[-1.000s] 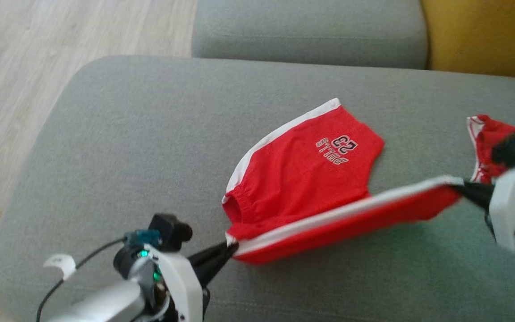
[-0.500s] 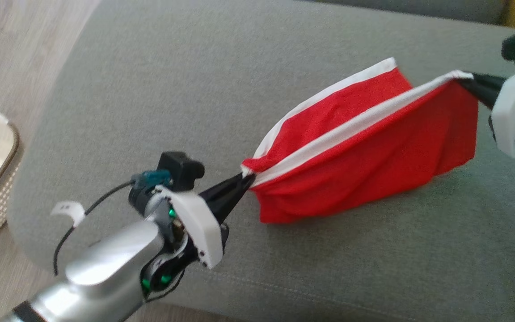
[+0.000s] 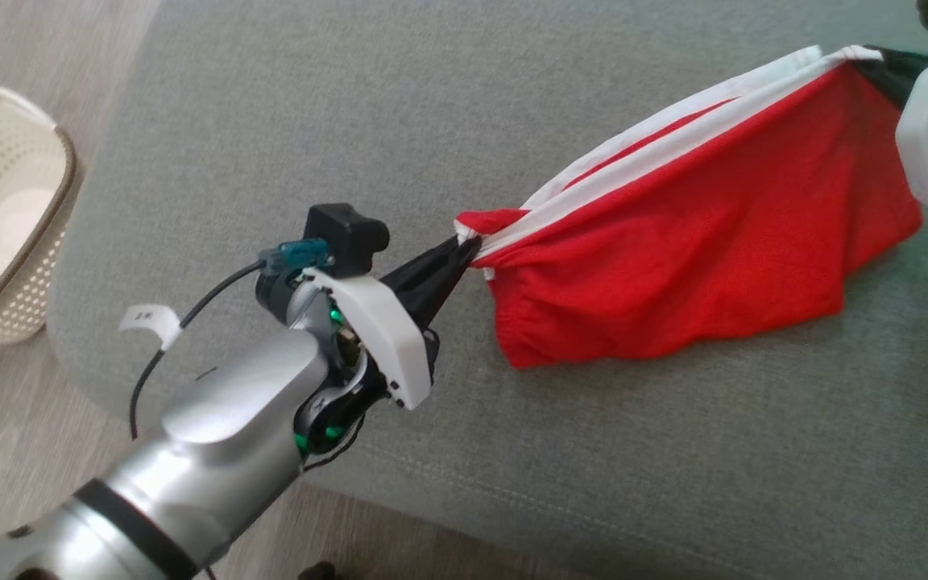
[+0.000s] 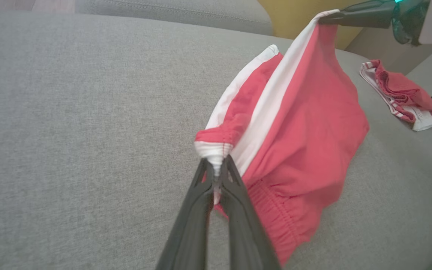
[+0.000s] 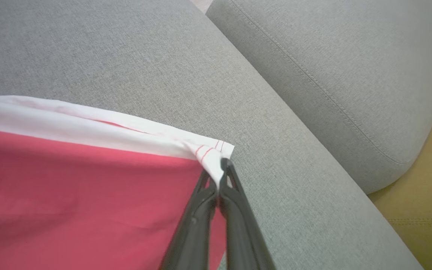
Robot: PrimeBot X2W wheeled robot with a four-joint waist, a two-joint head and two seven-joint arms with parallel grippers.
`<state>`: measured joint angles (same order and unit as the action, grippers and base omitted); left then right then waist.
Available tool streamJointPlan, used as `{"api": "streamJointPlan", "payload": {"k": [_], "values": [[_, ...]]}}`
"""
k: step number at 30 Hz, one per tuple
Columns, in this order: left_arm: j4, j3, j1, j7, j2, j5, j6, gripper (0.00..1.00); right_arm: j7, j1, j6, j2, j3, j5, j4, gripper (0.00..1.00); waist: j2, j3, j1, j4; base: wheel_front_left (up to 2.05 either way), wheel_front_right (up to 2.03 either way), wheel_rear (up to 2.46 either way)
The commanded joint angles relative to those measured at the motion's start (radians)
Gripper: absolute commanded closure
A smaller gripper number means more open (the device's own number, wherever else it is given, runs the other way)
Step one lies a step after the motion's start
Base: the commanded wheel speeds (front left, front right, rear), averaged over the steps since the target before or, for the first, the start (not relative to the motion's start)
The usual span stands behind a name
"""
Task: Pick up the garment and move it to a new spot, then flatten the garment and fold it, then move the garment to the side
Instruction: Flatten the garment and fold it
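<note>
The garment (image 3: pixel 698 234) is a pair of red shorts with white side stripes, stretched in the air between both grippers over the grey sofa seat (image 3: pixel 287 145). My left gripper (image 3: pixel 470 244) is shut on the waistband corner (image 4: pixel 213 152). My right gripper (image 3: pixel 867 58) is shut on the white-striped leg corner (image 5: pixel 216 157) at the top right of the head view. The red cloth (image 4: pixel 306 131) hangs down from the taut white edge, and its lower hem brushes the cushion.
A cream perforated basket (image 3: pixel 5 217) stands on the wooden floor left of the sofa. A second red and white garment (image 4: pixel 399 93) lies crumpled on the cushion further right. The sofa backrest (image 5: pixel 332 60) and a yellow surface (image 5: pixel 426 210) lie beyond.
Both grippers have lowered the held edge of the shorts and carried it across towards the far edge, folding the near half over the far half. The head camera has also shifted.
</note>
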<state>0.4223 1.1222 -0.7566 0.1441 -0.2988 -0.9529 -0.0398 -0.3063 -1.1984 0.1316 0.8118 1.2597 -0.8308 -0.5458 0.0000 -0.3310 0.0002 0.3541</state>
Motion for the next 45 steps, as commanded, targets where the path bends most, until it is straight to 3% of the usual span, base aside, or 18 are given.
{"api": "streamJointPlan", "payload": {"k": [1,9,10,11,18,27,36,45], "values": [[-0.002,-0.038,-0.054,0.018,-0.011,0.008,-0.006,1.00,0.012,-0.012,-0.001,0.005,-0.003,0.010,-0.001,1.00,0.0000,-0.018,-0.0002,0.014,0.00,0.00,0.00],[0.080,-0.029,-0.084,0.037,0.035,0.017,-0.027,1.00,0.040,-0.024,-0.001,-0.008,0.014,-0.012,-0.041,1.00,0.0000,-0.045,-0.0002,0.024,0.00,0.00,0.00],[0.091,-0.032,-0.085,0.039,0.040,0.013,-0.026,0.66,0.054,-0.025,-0.001,-0.011,0.015,-0.021,-0.049,0.62,0.0000,-0.046,-0.0002,0.025,0.00,0.00,0.00],[0.102,-0.033,-0.086,0.041,0.044,0.011,-0.026,0.00,0.065,-0.024,-0.001,-0.015,0.014,-0.035,-0.060,0.00,0.0000,-0.046,-0.0002,0.024,0.00,0.00,0.00],[0.163,-0.047,-0.077,0.066,0.059,0.000,-0.026,0.00,0.129,0.001,-0.001,-0.045,0.017,-0.066,-0.125,0.00,0.0000,-0.013,-0.0002,0.010,0.00,0.00,0.00],[0.179,-0.123,-0.037,0.102,0.026,-0.033,0.015,0.00,0.327,0.066,-0.001,-0.132,-0.041,-0.095,-0.273,0.00,0.0000,0.090,-0.0002,-0.048,0.00,0.00,0.00],[0.116,-0.230,0.021,0.116,-0.018,-0.053,0.077,0.00,0.506,0.150,-0.001,-0.193,-0.114,-0.114,-0.363,0.00,0.0000,0.192,-0.0002,-0.108,0.00,0.00,0.00],[-0.023,-0.392,0.140,0.117,-0.022,-0.006,0.136,0.00,0.567,0.244,-0.001,-0.221,-0.262,-0.070,-0.350,0.00,0.0000,0.278,-0.0002,-0.169,0.00,0.00,0.00]]}}
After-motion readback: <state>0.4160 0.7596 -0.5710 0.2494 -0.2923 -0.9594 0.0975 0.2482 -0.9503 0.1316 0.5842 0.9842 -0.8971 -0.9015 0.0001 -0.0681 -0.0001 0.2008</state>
